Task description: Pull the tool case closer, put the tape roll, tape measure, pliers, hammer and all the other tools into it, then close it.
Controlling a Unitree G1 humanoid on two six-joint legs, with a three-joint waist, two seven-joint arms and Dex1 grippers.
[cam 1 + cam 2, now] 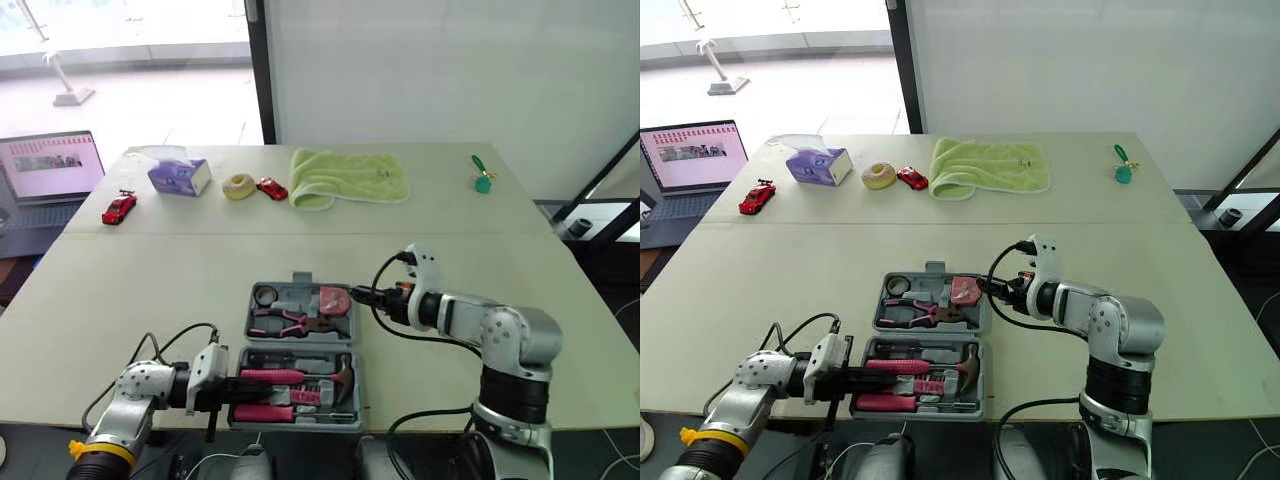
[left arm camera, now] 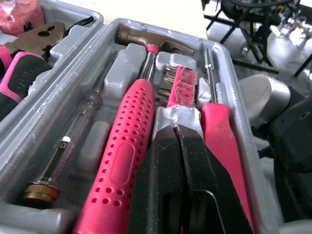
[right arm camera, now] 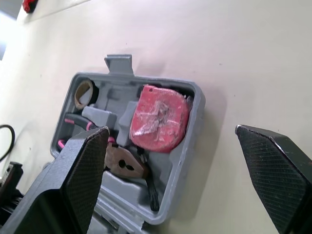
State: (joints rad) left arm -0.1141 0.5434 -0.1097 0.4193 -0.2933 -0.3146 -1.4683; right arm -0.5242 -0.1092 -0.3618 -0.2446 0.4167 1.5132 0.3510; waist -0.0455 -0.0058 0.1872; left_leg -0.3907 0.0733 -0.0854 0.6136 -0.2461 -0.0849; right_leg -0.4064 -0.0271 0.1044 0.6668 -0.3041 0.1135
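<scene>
The tool case (image 1: 299, 280) lies open on the table (image 1: 140, 290), its two halves side by side, with one gripper at each half. The left gripper (image 2: 174, 129) reaches over the nearer half with its fingers (image 2: 161, 165) pressed flat together and nothing caught between them. Their tips rest right at the silver-wrapped base of the row of bits (image 2: 178, 83), which runs on straight ahead of them. Just beside one finger lies the hammer (image 2: 124, 161), its dotted pink handle alongside the fingers and its metal head past the tips. A smooth pink-handled tool (image 2: 222, 141) lies close along the other finger. The right gripper (image 3: 170, 131) hangs over the far half with its fingers (image 3: 83, 165) spread wide and holding nothing. The red tape measure (image 3: 158, 119) sits in its pocket, seen in the gap between the two fingers and apart from both. The pliers (image 3: 124, 165) lie just beside one fingertip, the brown head nearest it. The tape roll (image 3: 84, 93) stands in a corner pocket beyond that same finger.
</scene>
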